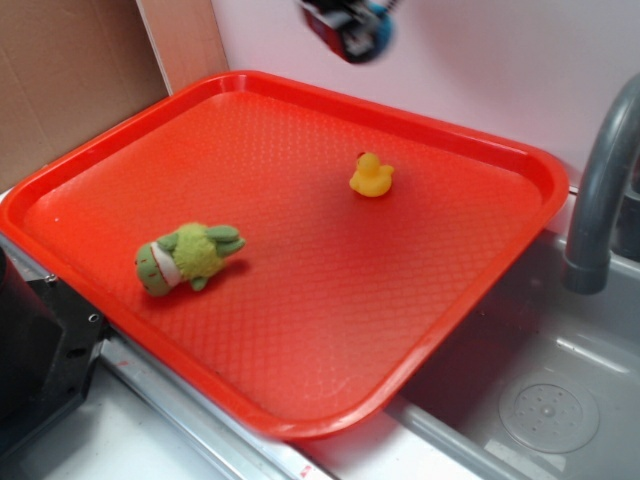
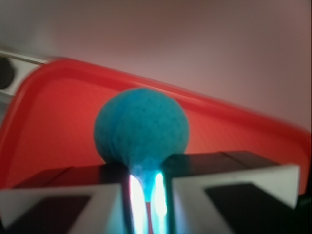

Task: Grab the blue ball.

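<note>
A: What is nearest the wrist camera?

B: The gripper [image 2: 145, 187], its two dark fingers [image 2: 73, 178] drawn almost together. They pinch only the lower edge of the blue ball [image 2: 141, 129], which bulges out beyond the fingertips. The picture is blurred.

A: And behind the ball?

B: The red tray [image 2: 44, 122], lying below and beyond it, then a pale wall. In the outside view the gripper [image 1: 350, 30] sits at the very top of the picture, high above the tray's [image 1: 300, 420] far rim, with a bit of blue just showing.

A: What rests on the tray?

B: A green plush toy [image 1: 188, 256] toward the tray's near left side, and a yellow duck [image 1: 371, 175] toward its far side, well apart from each other.

A: What might go wrong?

B: In my judgement, the hold is thin. Most of the ball hangs outside the fingers, so a jolt or a loosened squeeze could let it slip, fall to the tray and roll, perhaps over the rim toward the sink [image 1: 545, 400] beside the tray.
</note>
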You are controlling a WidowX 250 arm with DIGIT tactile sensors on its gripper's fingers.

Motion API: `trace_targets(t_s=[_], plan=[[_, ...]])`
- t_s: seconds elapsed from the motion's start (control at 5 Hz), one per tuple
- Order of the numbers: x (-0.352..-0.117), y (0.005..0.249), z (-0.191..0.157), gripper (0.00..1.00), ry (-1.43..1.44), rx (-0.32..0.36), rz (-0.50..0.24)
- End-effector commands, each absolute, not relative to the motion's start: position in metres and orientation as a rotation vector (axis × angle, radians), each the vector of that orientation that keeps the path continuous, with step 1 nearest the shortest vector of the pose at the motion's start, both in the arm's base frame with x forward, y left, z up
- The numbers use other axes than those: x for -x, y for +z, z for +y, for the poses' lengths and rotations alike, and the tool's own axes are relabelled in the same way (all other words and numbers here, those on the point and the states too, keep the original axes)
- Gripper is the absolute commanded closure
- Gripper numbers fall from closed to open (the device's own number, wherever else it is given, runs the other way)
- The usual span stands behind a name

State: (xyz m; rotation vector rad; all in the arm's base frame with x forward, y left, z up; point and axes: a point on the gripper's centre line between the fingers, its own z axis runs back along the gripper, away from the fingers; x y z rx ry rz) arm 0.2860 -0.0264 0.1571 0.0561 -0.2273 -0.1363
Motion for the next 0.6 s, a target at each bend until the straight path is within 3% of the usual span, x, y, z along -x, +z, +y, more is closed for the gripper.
trace_targets(t_s=[0.0,0.2,0.4], plan=[[-0.237,0.197,0.018,1.0,0.343,-0.131,-0.026],[-0.222,0.204,0.044,1.0,0.586,-0.165,0.06],[-0.221,0.202,0.048,1.0,0.753,-0.161,0.061]])
